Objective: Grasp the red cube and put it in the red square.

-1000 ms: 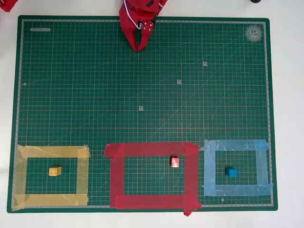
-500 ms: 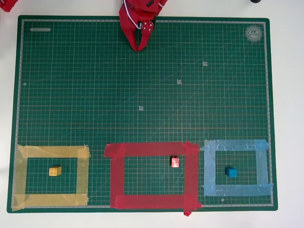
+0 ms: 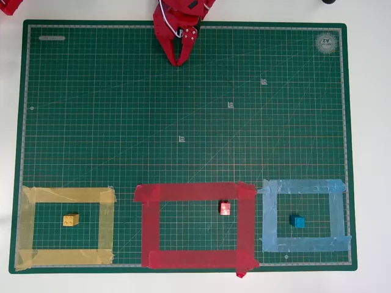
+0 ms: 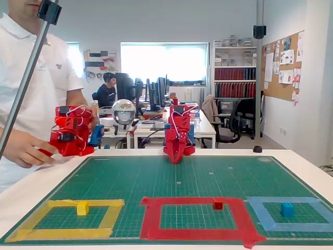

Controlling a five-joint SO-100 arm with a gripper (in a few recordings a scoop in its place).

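looked essentially finished: red cube (image 3: 225,208) lay inside the red square (image 3: 195,193), near its right strip in the overhead view. claw (image 3: 178,61) parked far off, tips together, holding nothing.

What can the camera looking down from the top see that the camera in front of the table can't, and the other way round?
Overhead view alone: the mat's whole grid and all four sides of each tape outline laid flat.

Fixed view alone: a person beside the table, the office behind, and the arm's height.

Both: the shut gripper at the mat's far edge, and the red cube inside the red square, near its right-hand strip.
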